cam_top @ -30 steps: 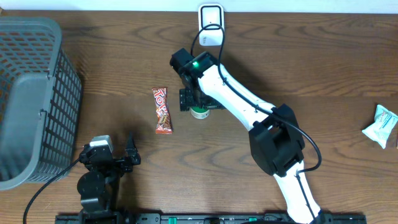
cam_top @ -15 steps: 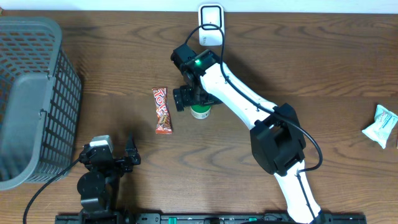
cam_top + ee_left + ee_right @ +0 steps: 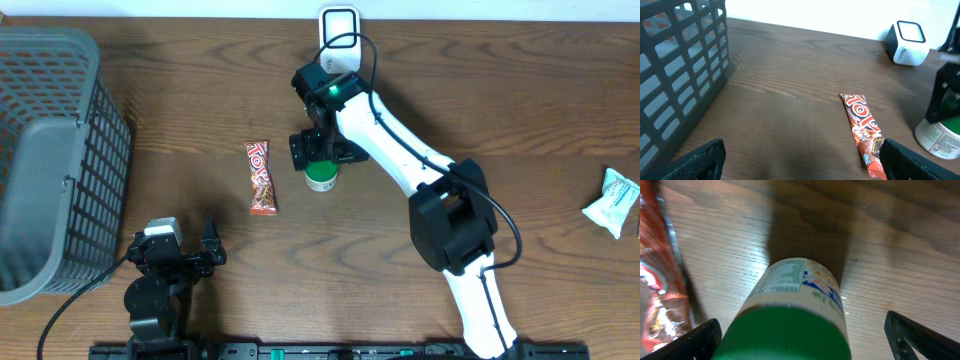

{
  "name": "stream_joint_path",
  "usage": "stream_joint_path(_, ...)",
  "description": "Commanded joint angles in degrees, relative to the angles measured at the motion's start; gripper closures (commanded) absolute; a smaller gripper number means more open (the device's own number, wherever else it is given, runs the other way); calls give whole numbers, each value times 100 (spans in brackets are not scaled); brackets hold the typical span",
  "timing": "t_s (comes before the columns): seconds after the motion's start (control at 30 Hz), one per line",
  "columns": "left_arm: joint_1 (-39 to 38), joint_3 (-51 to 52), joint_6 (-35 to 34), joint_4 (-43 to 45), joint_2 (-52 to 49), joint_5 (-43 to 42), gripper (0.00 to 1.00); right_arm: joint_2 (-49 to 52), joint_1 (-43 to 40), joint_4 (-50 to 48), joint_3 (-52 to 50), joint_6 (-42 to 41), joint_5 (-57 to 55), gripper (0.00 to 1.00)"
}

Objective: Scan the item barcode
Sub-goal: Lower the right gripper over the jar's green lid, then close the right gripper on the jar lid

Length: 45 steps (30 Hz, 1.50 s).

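Right arm has swung toward the scanner [image 3: 339,27]! Bottle [image 3: 321,178] stands upright on the desk [image 3: 520,120], green cap up, beneath the wide-open, empty right claw [image 3: 322,152]. Overhead hides its label; wrist views show it. Left claw [image 3: 800,160] gapes, empty.

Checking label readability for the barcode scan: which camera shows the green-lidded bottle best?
Right wrist. The bottle fills the frame, with the green lid and printed label both visible. Overhead shows the bottle only as a lid from above. Left wrist catches just its lower body at the right edge, top hidden.
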<state>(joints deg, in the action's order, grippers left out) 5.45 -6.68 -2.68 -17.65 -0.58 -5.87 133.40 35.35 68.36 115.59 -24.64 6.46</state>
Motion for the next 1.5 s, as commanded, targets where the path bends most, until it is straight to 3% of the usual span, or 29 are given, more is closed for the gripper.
stream_joint_path(0.0,-17,85,94,-140,35,-13,2,254,90,17,103,140,-17,1)
stream_joint_path(0.47,-17,85,94,-140,35,-13,2,271,251,-31,92,138,-752,5)
stream_joint_path(0.67,-17,85,94,-140,35,-13,2,271,267,-26,92,133,-850,34)
stream_joint_path(0.87,-17,85,94,-140,35,-13,2,271,192,136,92,-13,-850,43)
stream_joint_path(1.0,-17,85,96,-140,35,-13,2,271,-31,321,92,-212,-820,41)
stream_joint_path(1.13,-17,85,96,-140,35,-13,2,271,-203,323,92,-205,-597,27)
stream_joint_path(1.47,-17,85,94,-140,35,-13,2,271,-199,306,90,-426,-446,16)
